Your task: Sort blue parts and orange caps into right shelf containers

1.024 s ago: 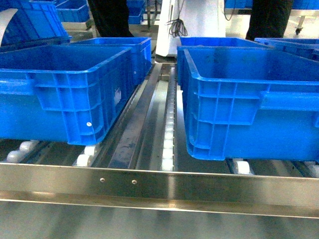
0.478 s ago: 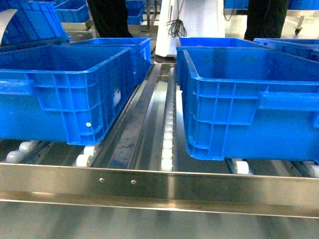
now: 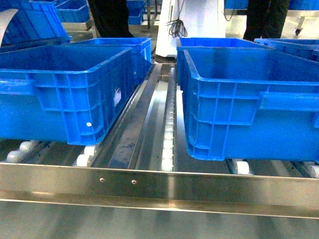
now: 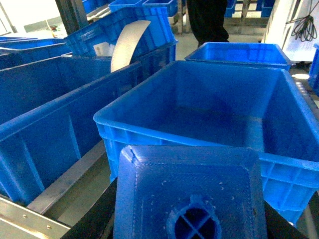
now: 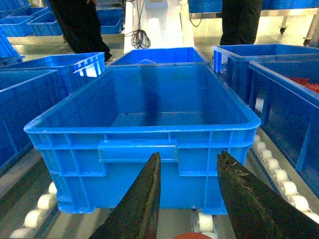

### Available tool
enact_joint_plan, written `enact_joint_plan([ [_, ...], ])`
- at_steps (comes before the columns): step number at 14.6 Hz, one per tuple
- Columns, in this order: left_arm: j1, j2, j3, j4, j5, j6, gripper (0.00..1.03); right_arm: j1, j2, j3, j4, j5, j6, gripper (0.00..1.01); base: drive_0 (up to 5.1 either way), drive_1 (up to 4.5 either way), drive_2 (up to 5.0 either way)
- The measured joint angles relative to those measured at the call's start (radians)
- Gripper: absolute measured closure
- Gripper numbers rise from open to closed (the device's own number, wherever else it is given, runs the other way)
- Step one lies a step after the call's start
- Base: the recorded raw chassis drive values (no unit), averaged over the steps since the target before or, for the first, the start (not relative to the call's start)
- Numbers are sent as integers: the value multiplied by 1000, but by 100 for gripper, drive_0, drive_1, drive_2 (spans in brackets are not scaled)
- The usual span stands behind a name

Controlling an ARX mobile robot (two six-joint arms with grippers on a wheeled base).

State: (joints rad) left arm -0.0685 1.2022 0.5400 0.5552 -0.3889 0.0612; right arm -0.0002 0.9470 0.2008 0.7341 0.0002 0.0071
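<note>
A blue part [image 4: 189, 184], stud end toward the camera, fills the bottom of the left wrist view. My left gripper [image 4: 192, 201] is shut on it, with dark fingers [image 4: 99, 221] showing at both sides. Beyond it stands an open blue bin [image 4: 199, 107], which looks empty. In the right wrist view my right gripper [image 5: 189, 155] holds its two dark fingers a little apart, with the top of an orange cap [image 5: 192, 235] between them at the frame's bottom. It faces a right shelf container [image 5: 144, 144]. The head view shows both bins [image 3: 249, 99] on the shelf [image 3: 159, 186] and neither gripper.
White rollers [image 3: 168, 144] and a steel channel run between the left bin [image 3: 65, 89] and the right one. More blue bins stand behind and to both sides; the one at far right holds reddish items [image 5: 304, 82]. A white machine stands at the back [image 3: 107, 17].
</note>
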Motion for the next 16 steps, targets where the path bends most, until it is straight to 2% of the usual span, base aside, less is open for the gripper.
enact_joint_plan([
  [16, 0, 0, 0, 0, 0, 0, 59, 0, 0, 0, 0, 0, 0, 67, 0, 0, 0],
])
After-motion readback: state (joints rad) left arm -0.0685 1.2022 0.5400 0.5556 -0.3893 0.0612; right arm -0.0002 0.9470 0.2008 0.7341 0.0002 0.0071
